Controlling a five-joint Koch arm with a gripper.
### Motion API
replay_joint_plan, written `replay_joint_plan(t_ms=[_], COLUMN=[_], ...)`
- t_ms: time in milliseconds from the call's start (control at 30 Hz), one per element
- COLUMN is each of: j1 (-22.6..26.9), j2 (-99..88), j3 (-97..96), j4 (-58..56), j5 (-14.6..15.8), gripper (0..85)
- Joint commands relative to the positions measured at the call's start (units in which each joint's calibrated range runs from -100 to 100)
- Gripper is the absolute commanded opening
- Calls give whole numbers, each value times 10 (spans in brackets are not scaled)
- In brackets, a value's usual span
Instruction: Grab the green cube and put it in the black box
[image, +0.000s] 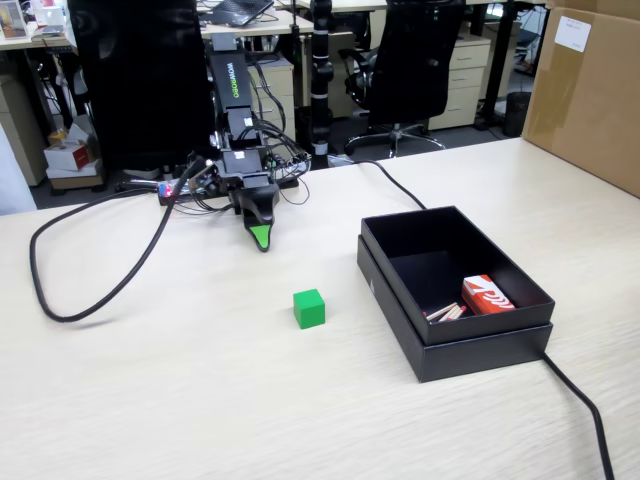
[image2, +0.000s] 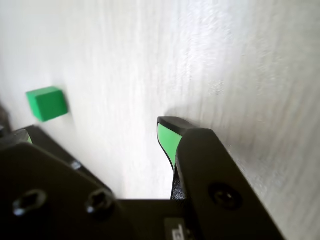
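step: reach for cube | gripper (image: 261, 240) low by table, jaws parted, empty | cube (image: 309, 308) ahead, well apart, off-centre in wrist view | box (image: 530, 310) farther off | tip: centre cube between jaws, square to faces

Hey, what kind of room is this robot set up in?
Most likely an office: black swivel chairs and a drawer unit stand behind the light wood table, with a large cardboard box leaning nearby.

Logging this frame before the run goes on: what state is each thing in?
green cube: lying free on the table, ungrasped
black box: open, no lid, holding a small red and white carton
gripper: resting low at the table, away from the cube; jaws open
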Motion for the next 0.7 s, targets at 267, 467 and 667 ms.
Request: replay_joint_plan(t_ms=[267,467,667], j1=[16,33,39], j2=[106,347,649], j3=[373,635,863], j4=[-274,-410,-536], j5=[42,47,47], gripper=[472,475,473])
